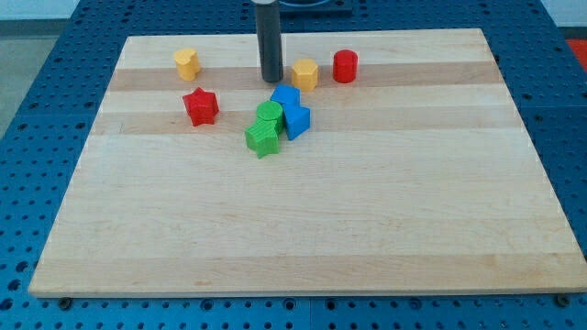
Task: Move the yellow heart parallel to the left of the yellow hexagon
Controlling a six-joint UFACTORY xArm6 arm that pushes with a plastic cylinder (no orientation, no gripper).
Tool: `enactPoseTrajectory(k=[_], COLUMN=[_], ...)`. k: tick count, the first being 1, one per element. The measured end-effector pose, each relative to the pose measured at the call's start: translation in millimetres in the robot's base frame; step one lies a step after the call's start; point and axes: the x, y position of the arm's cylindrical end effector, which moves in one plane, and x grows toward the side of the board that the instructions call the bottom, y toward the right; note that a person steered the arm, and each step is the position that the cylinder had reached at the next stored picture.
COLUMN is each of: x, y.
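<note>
On the bench [303,229], every block sits in the far half. The yellow heart [187,63] lies far left, the yellow hexagon [305,73] to its right, and the red cylinder [345,66] just right of that. My tip [271,80] stands between heart and hexagon, nearer the hexagon. The red star [200,106] lies nearer than the heart. Nearer than my tip, two green blocks [265,130] touch two blue blocks [292,110] on their right.

Arm visible only as a straight dark grey cylindrical rod, smooth, unmarked. My tip [271,80] was blunt and flat-ended. A lighter collar showed at frame top.
</note>
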Motion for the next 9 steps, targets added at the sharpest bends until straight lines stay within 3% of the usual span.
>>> enactPoseTrajectory(k=[2,4,5,6,7,9], x=[15.3,3.8,13.1,-26.6,-101.4,-98.3], y=[51.6,36.6,-37.8,-48.3,-52.1,-210.8])
